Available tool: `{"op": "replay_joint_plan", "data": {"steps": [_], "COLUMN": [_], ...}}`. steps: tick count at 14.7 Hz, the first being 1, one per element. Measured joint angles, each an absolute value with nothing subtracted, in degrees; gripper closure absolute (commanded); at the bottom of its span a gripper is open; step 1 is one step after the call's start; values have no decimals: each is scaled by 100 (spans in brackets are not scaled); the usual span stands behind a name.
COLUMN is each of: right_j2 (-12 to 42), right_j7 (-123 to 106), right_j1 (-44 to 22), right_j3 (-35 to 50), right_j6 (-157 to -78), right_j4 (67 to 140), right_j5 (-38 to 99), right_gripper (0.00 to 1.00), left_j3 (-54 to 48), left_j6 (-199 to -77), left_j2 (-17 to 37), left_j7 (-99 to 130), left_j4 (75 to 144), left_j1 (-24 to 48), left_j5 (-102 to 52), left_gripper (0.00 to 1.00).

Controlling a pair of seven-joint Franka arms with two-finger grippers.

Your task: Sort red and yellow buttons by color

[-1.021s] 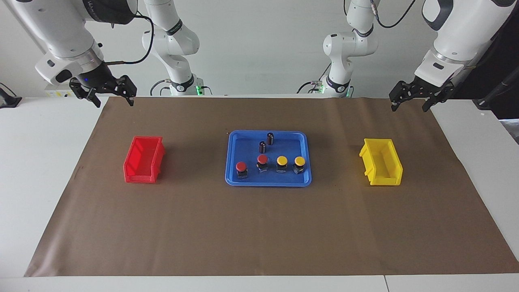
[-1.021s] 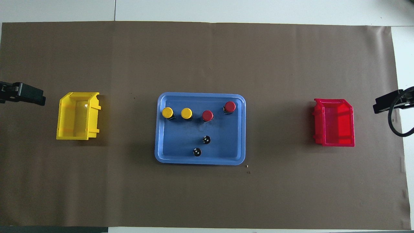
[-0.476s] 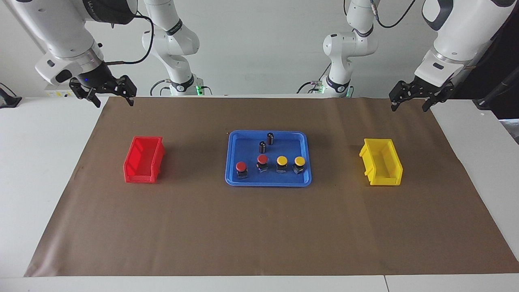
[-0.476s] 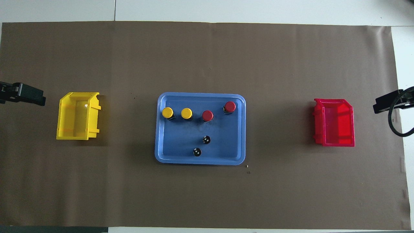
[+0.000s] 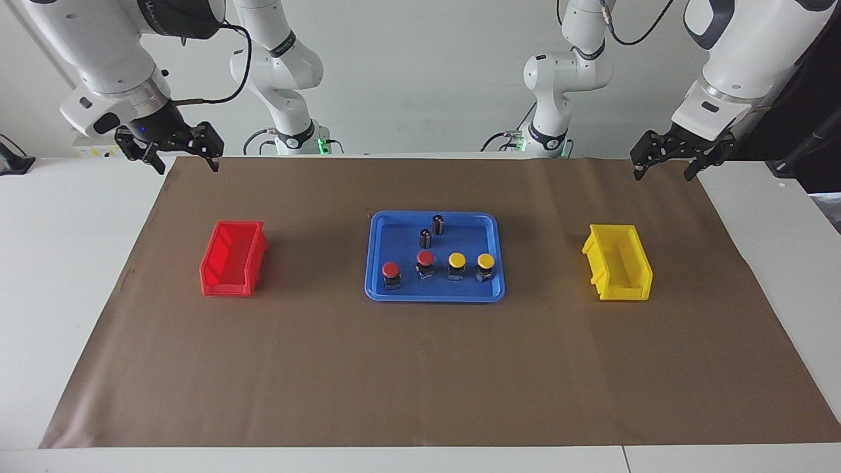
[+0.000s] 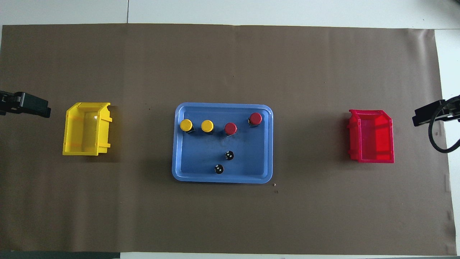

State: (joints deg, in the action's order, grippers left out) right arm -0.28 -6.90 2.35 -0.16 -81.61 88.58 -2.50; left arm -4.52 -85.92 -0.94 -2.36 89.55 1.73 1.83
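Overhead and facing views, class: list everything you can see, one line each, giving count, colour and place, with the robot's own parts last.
Tray: one, blue, middle of the brown paper.
Red buttons: two, on the tray, toward the right arm's end of a row.
Yellow buttons: two, same row, toward the left arm's end.
Cylinders: two, dark, on the tray, nearer to the robots than the buttons.
Red bin: one, empty, toward the right arm's end.
Yellow bin: one, empty, toward the left arm's end.
Paper: one brown sheet covering the white table.
Left gripper: open, empty, up over the paper's short edge, waiting.
Right gripper: open, empty, up over the paper's short edge at its own end.
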Motion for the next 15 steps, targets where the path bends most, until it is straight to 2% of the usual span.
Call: {"op": "replay_joint_plan", "data": {"steps": [6, 9, 12, 15], "right_j2": [-17, 135, 644, 1395], "right_j7": [-654, 322, 1496, 2465], "right_j1": [185, -294, -1137, -1818], "right_j3": [96, 465, 618, 625], "right_j6": [-8258, -8670, -9344, -10530], "right_j4": [8803, 8735, 8741, 8815], "right_j5": [-196, -88, -75, -75], "right_gripper": [0, 0, 0, 0], "left_j3": [-452, -452, -452, -452], "left_j6": [-8591, -8590, -8590, -8590], "left_j2": [-94, -94, -94, -94], "left_j7": [-236, -236, -236, -236], "left_j4": [8955, 8955, 8955, 8956], "left_j1": [174, 174, 174, 174], "left_j5": [183, 183, 183, 183], "left_gripper": [0, 0, 0, 0]}}
